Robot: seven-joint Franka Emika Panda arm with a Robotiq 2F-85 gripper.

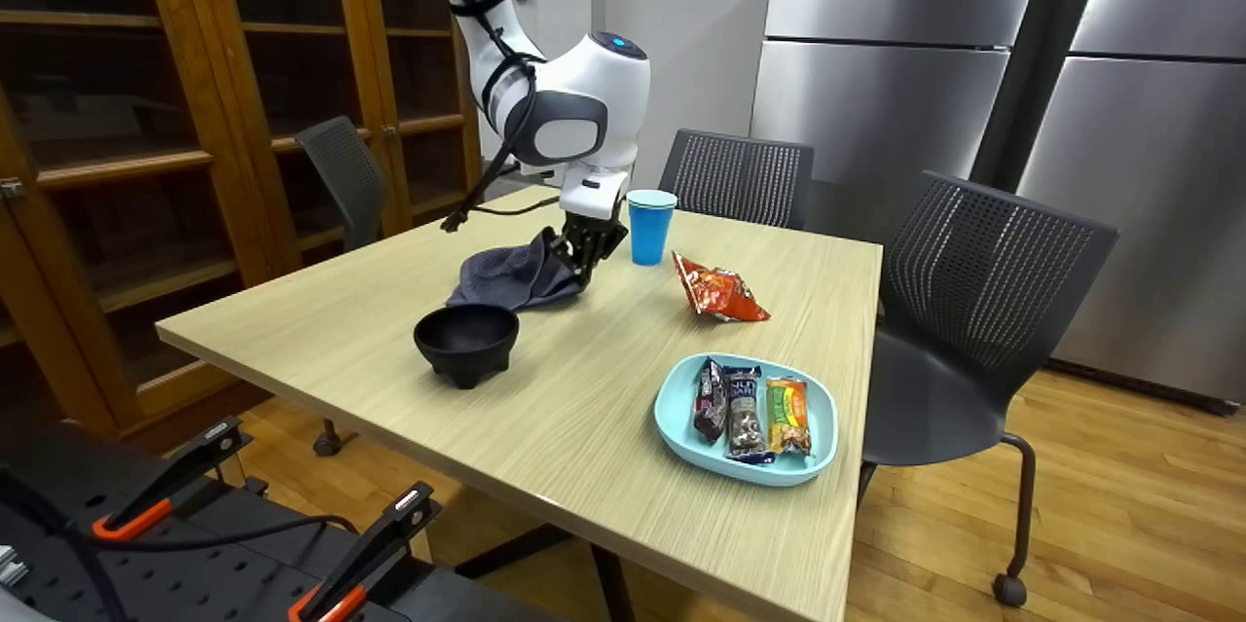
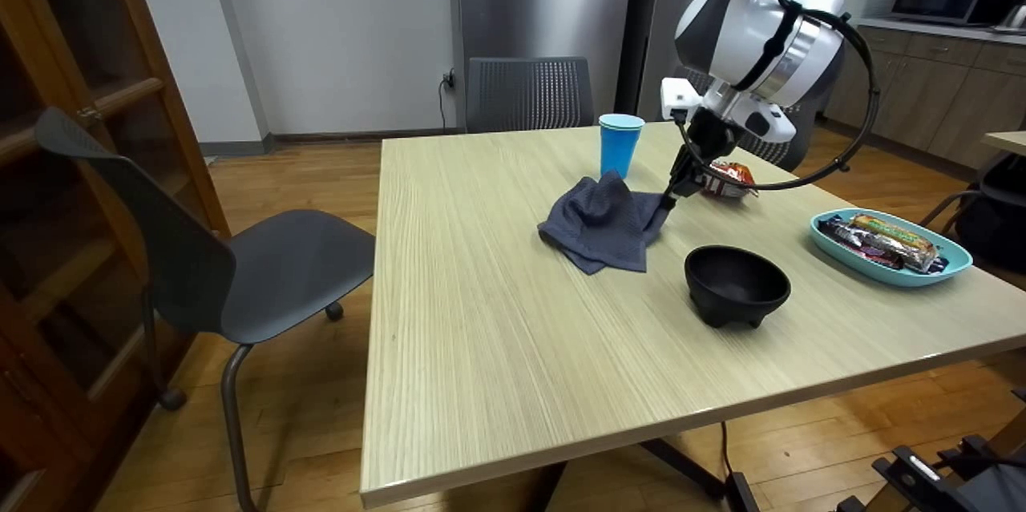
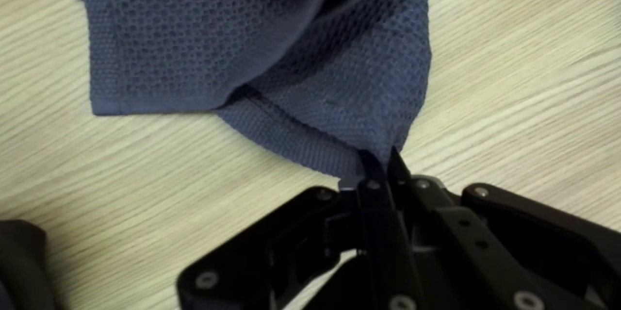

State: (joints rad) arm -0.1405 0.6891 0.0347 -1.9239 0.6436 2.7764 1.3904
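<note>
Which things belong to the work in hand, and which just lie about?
In use:
dark blue woven cloth
black gripper pinching its edge

Seemingly lying about:
blue tapered cup
red foil snack bag
black footed bowl
turquoise oval tray
wrapped snack bars

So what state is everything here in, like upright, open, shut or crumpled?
Navy waffle-weave cloth: rumpled, one end pinched
Gripper: shut on the cloth
Black footed bowl: upright
Blue cup: upright
Red snack bag: wrinkled; sealed or opened, can't tell
Light-blue tray: upright
Snack bars: wrapped, lying in the tray
Stainless refrigerator doors: closed
Glass-front cabinet doors: closed
</note>
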